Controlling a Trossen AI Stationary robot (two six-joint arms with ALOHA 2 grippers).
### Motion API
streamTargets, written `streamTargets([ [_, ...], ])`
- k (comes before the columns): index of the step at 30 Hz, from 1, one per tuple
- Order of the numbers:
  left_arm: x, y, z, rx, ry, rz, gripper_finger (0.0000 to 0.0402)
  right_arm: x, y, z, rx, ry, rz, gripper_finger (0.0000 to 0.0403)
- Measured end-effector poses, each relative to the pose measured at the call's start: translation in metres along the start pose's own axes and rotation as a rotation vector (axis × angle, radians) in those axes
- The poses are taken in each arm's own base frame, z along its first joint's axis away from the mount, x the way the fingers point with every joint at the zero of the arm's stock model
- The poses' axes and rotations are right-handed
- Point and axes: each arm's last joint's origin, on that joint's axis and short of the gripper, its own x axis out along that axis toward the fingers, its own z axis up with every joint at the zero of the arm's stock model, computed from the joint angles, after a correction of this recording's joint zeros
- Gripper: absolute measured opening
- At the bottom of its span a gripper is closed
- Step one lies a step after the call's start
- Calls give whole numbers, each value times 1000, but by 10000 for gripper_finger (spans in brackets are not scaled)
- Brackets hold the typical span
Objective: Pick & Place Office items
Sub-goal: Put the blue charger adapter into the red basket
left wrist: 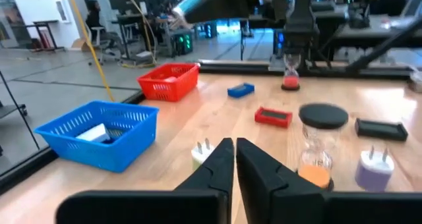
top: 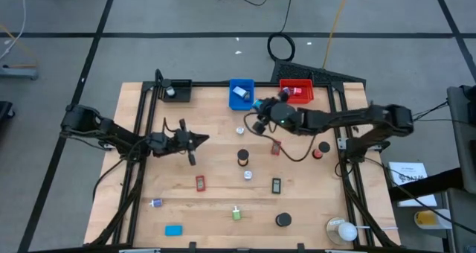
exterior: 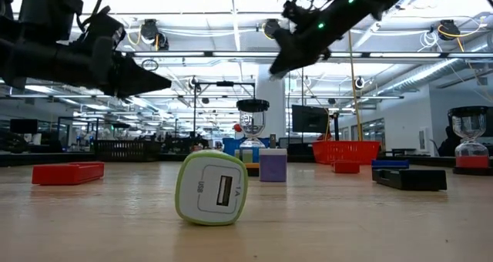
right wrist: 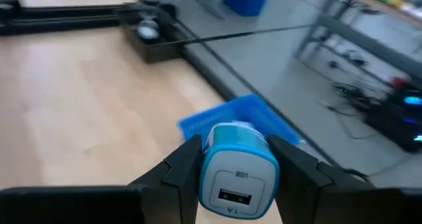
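My right gripper [top: 259, 108] is shut on a blue-and-white USB charger [right wrist: 237, 173], raised above the table just beside the blue bin [top: 240, 94]. The bin also shows in the right wrist view [right wrist: 232, 117] beyond the charger. My left gripper [top: 199, 141] is shut and empty, raised over the table's left half, and also shows in its own wrist view [left wrist: 234, 159]. Loose items lie on the table: a green-and-white charger [exterior: 212, 189], a purple charger [exterior: 272, 165], a red block [top: 200, 183], a blue block [top: 173, 230] and a black disc [top: 282, 220]. My right gripper pinches the charger's two opposite side walls [right wrist: 206, 171] between its two fingers. The charger's USB face [right wrist: 235, 196] points back toward the wrist. The charger is lifted clear of the table, and the blue bin lies beyond and below it.
A red bin [top: 296, 91] stands right of the blue bin and a black bin [top: 176, 91] at the far left. A small hourglass [top: 243, 158] stands mid-table. A roundish white object in a clear holder [top: 342, 231] sits at the near right corner.
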Motion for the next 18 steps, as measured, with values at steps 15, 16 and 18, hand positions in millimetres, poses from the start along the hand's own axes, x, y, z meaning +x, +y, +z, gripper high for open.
streamTargets([
  [15,1,4,-2,-6,13,25,35,8,-129,-63,316,141,-307,135],
  [16,1,5,-2,-7,13,29,35,14,-136,-67,337,151,-309,135],
  [18,1,5,-2,-10,14,34,35,25,-148,-76,381,179,-278,135],
])
